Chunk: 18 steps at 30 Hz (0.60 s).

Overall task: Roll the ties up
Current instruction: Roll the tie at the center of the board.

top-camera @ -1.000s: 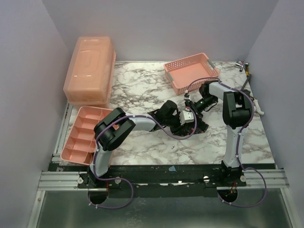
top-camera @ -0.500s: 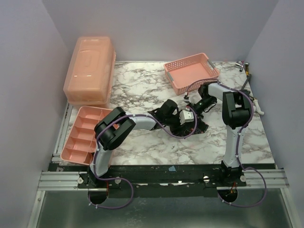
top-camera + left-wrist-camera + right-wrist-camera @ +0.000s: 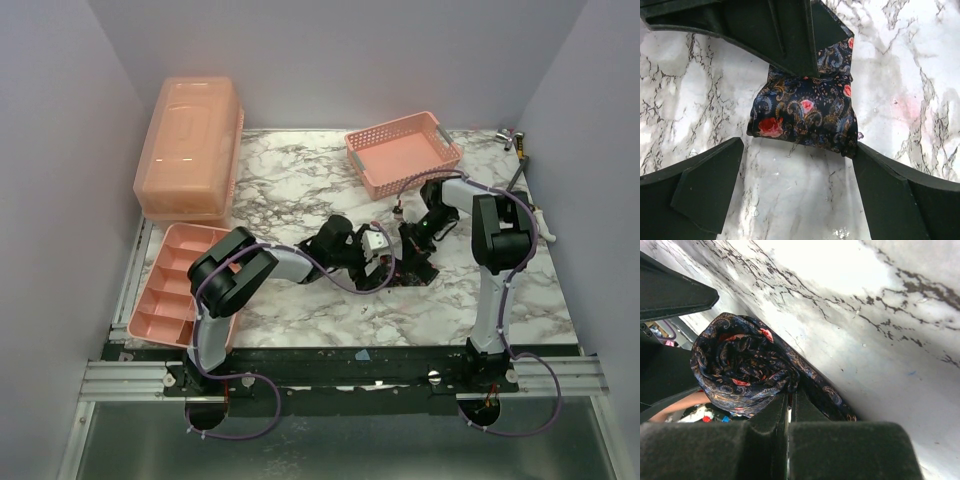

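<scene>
**Coiled tie sits between the two grippers**

The dark navy fabric tie with paisley swirls and red blossoms lies as a compact coil on the white, grey-veined marble worktop, near its middle. The left gripper has its fingers spread wide, one on either side of the coil's near edge. The right gripper has its fingers pressed together, tips against the coil. Whether any fabric is pinched between them cannot be told.
</scene>
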{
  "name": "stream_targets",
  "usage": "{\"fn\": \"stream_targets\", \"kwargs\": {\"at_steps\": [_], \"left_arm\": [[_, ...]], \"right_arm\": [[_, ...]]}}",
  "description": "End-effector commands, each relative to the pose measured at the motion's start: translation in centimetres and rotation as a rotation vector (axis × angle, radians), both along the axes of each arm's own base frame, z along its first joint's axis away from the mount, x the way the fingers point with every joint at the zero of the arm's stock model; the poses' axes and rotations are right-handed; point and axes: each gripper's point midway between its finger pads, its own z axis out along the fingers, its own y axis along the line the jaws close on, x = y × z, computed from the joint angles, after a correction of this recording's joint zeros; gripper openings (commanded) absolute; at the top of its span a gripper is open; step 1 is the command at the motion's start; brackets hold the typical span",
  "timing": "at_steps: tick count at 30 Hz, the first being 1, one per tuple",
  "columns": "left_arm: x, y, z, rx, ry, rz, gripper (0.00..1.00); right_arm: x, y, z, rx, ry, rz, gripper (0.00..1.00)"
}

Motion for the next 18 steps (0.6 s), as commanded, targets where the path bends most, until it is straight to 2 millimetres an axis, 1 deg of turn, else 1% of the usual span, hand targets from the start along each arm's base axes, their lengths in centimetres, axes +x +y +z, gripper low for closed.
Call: {"fn": "stream_targets", "kwargs": {"at_steps": [1, 4, 7, 10, 13, 15, 16, 18], "left_arm": [[-0.2, -1.2, 3.3, -0.156, -0.049, -0.032, 0.99], [0.0, -2.0, 3.2, -0.182, -0.045, -0.035, 0.98], [0.5, -2.6, 2.4, -0.183, -0.036, -0.027, 0.99], [0.7, -3.2, 2.0, -0.189, -0.035, -0.041, 0.98], [0.7, -3.2, 1.0, -0.160, -0.012, -0.042, 0.98], [0.5, -2.9, 0.2, -0.130, 0.009, -0.039, 0.91], [0.2, -2.6, -0.1, -0.120, 0.017, -0.038, 0.86], [-0.2, -2.2, -0.3, -0.113, 0.029, -0.035, 0.79]], "right_arm": [[1.8, -2.6, -3.9, -0.150, -0.144, 0.070, 0.01], [1.6, -2.3, -4.3, -0.139, -0.141, 0.069, 0.01], [2.2, -2.0, -4.7, -0.130, -0.159, 0.068, 0.01], [2.7, -1.0, -5.1, -0.110, -0.164, 0.079, 0.00], [3.5, 0.2, -5.1, -0.088, -0.178, 0.076, 0.01], [3.9, 0.9, -4.8, -0.066, -0.185, 0.070, 0.01], [4.1, 1.2, -4.7, -0.058, -0.190, 0.070, 0.00], [4.2, 1.9, -4.6, -0.038, -0.195, 0.070, 0.01]]}}
